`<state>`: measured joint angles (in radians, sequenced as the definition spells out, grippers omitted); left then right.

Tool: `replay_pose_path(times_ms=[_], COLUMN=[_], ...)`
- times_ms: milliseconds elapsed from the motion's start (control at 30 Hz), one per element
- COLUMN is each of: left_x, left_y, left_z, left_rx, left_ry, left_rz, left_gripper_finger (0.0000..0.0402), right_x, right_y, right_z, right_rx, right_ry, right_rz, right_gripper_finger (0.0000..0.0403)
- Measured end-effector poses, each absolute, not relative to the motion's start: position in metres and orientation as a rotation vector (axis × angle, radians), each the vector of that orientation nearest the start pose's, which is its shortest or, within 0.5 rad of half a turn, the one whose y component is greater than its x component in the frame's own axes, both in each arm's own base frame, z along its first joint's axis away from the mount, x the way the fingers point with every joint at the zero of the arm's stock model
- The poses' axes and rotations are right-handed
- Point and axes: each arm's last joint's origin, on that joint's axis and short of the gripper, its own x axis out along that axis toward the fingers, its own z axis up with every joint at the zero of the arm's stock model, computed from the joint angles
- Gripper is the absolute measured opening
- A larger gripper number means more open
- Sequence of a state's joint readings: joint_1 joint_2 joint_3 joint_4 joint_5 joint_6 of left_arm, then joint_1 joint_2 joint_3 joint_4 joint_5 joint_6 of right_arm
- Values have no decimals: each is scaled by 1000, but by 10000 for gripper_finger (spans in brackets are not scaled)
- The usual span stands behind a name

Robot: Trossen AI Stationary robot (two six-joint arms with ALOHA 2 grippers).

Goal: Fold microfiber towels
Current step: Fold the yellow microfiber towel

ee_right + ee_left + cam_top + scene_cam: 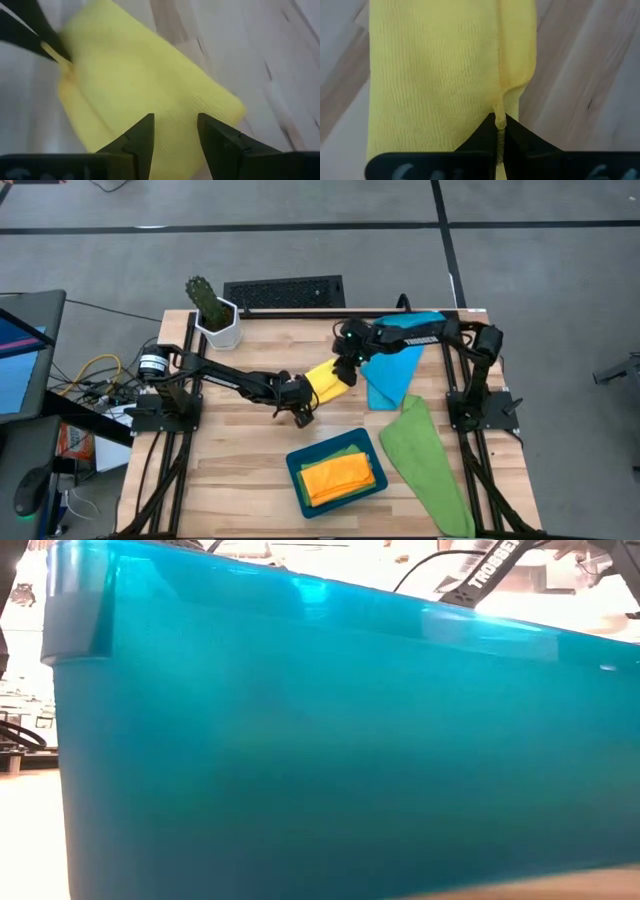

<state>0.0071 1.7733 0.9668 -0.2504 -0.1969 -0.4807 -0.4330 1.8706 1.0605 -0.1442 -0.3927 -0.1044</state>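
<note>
Mid-table, left gripper [303, 416] is clenched on a pinch of the yellow towel [328, 381]; in the left wrist view the fingertips [500, 131] meet tight on a thin fold of its edge [499, 116], rest of the cloth spread flat on the wood ahead of them

Right gripper [175, 131] has its jaws parted, nothing between them, hovering just over the far end of the same yellow towel [150, 80]; its wrist view also catches the left gripper's dark tip [35, 30] nipping the opposite corner. From above, right gripper [347, 370] sits at the towel's upper-right end, arm reaching across from the right base

Outward: blue towel [393, 373] lies just right of the yellow one, partly under the right arm. Green towel [425, 460] is stretched long on the right side of the table [240, 480], running to the front edge. Teal tray [300, 477] near front centre holds a folded orange towel [338, 477] on top of a second green towel [347, 451]

Low view is filled by the tray wall [320, 740], nothing else usable

Potted plant [215, 315] at back left corner, well apart from the work
</note>
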Motion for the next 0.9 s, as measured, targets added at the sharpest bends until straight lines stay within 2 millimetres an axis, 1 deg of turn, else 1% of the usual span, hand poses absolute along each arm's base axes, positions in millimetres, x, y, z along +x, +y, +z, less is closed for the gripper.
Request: replay_pose_path(times_ms=[100,200,300,367,433,567,767,833,900], left_x=[333,332,331,329,327,324,323,319,312], left_y=[9,9,9,9,9,9,7,7,7], left_z=[143,148,155,161,167,178,178,178,186], left_rx=[-380,-408,-422,-426,-430,-436,-443,-464,-486], left_ry=[975,958,941,932,920,884,920,955,963], left_rz=[458,464,459,453,451,440,367,390,416], left_gripper_finger=[0,0,4,17,39,97,189,211,223], right_x=[331,328,327,327,327,328,329,329,329], right_y=[-139,-139,-139,-140,-140,-139,-138,-138,-138], right_z=[134,128,126,127,127,127,128,128,128], right_rx=[254,236,234,228,225,220,215,215,215], right_ry=[899,889,889,890,891,883,876,876,875], right_rz=[-30,-55,-64,-74,-80,-79,-76,-76,-77], right_gripper_finger=[175,175,175,175,175,175,175,175,175])
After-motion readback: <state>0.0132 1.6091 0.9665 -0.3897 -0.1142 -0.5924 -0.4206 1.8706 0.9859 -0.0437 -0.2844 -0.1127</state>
